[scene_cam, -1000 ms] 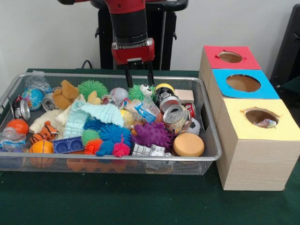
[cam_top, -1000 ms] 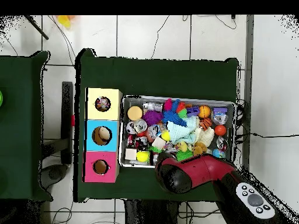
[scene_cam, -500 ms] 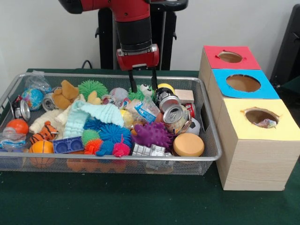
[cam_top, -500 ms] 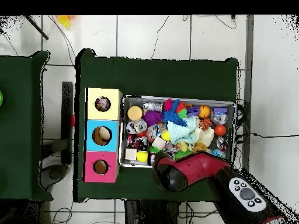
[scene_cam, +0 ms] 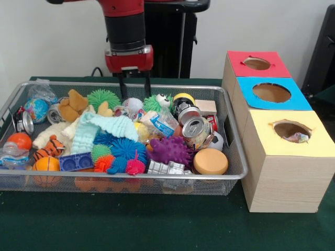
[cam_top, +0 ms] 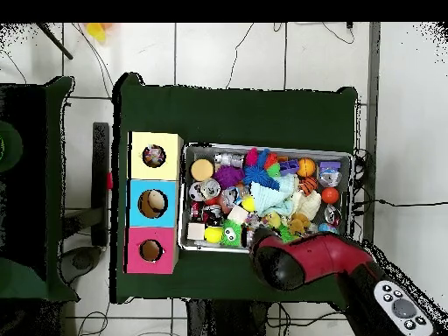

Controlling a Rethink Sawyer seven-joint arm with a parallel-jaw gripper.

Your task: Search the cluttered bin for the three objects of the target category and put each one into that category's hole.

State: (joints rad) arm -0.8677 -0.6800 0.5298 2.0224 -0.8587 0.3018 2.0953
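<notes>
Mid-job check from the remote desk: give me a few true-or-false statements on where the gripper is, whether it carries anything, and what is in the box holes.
1. The gripper hangs over the far rim of the wire bin, its fingers apart. True.
2. The gripper holds the silver can. False: it holds nothing; the can lies among the clutter.
3. The yellow-topped box has something in its hole. True.
4. The red-topped box stands nearest the camera in the front view. False: it is farthest back; the yellow one is nearest.
5. The purple spiky ball lies outside the bin. False: it is inside.
</notes>
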